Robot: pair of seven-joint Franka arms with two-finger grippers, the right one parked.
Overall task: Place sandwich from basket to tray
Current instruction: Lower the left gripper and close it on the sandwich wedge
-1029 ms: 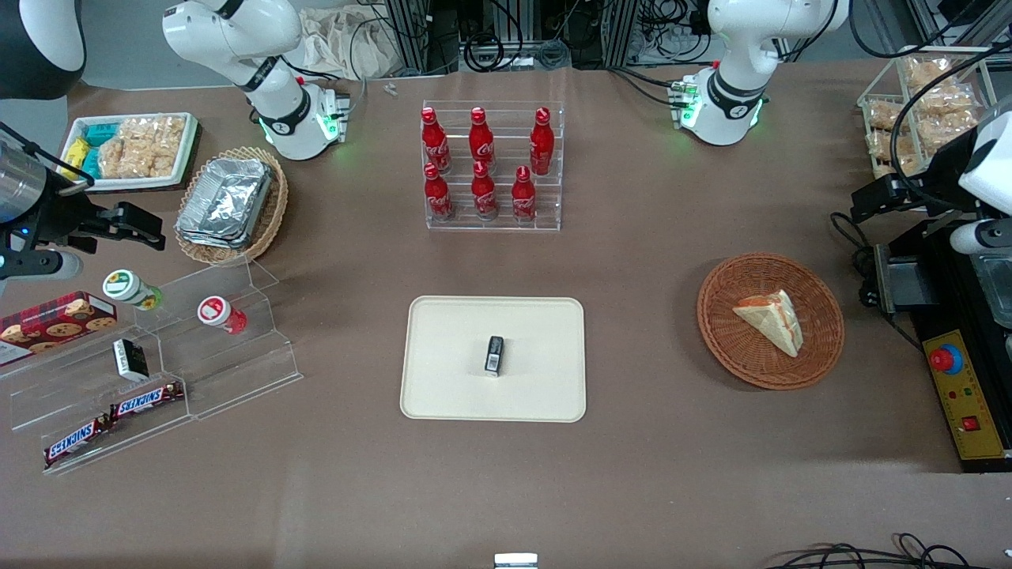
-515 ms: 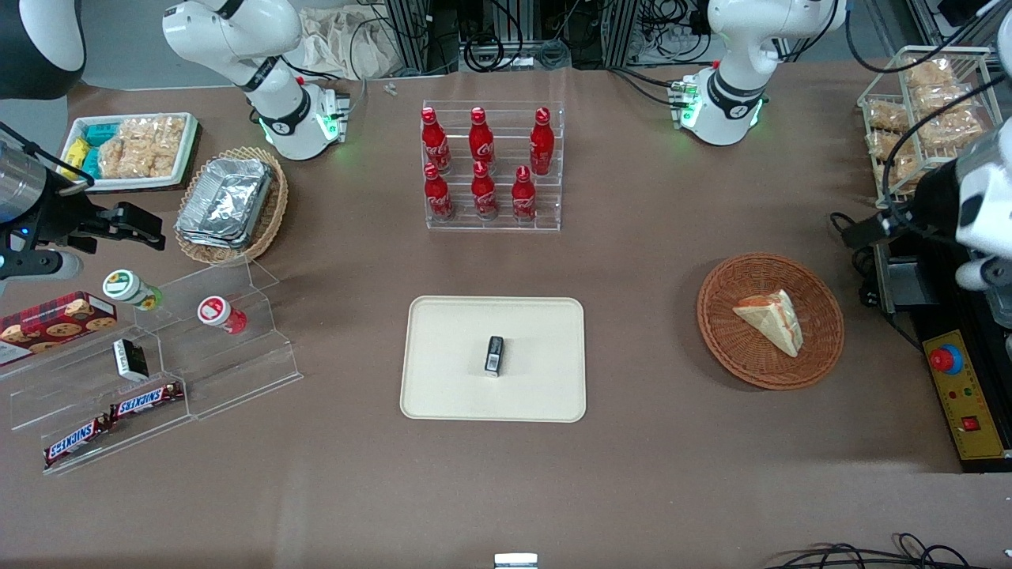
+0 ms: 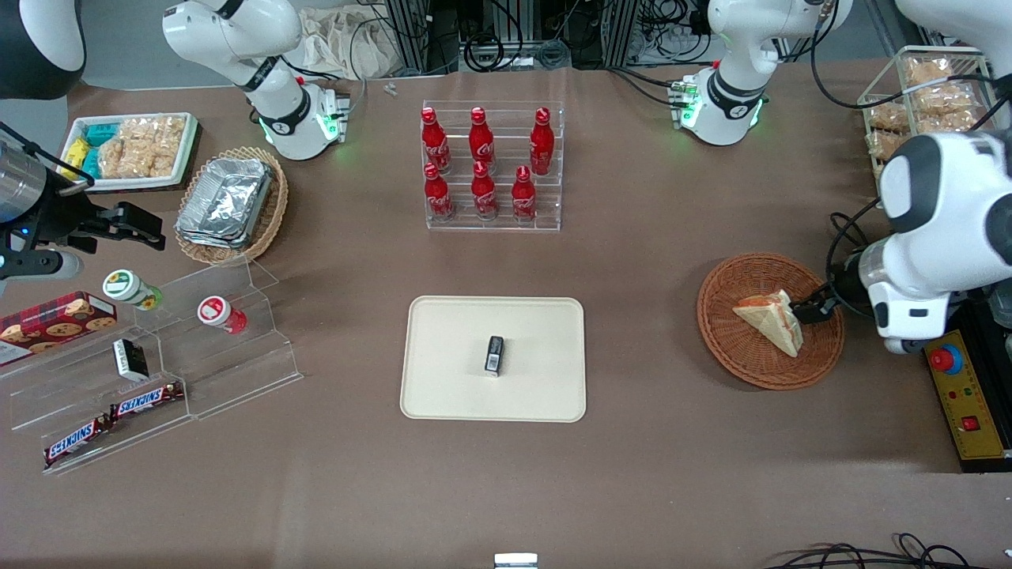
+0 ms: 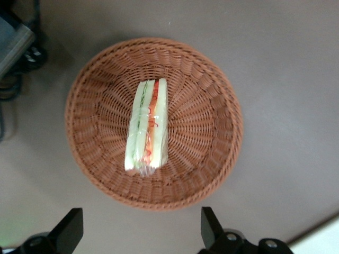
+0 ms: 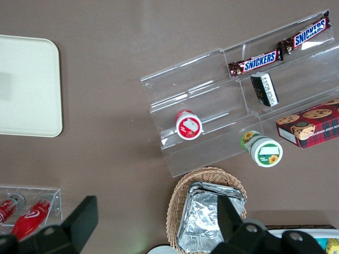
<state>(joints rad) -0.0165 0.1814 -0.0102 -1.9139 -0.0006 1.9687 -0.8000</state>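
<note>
Tool (image 4: 139, 233) hovers above the basket (image 4: 212, 169), fingers (image 4: 69, 228) spread wide, nothing held. Sandwich (image 4: 148, 126) lies in basket's middle, directly below tool. Tray (image 3: 451, 395) well apart, w/ small dark packet (image 3: 494, 354).

Table: brown cloth-covered top (image 3: 672, 490), filling nearly the whole front view.
Frame: aluminium posts (image 3: 411, 32) at the table's far edge.
Cables: black loops (image 3: 490, 47) among the posts; more (image 3: 870, 557) at the near edge.
Cloth: crumpled beige heap (image 3: 340, 39) beside the posts.
Control box: yellow panel with red button (image 3: 961, 395), at the working arm's end.
Light: even, with soft shadows.
</note>
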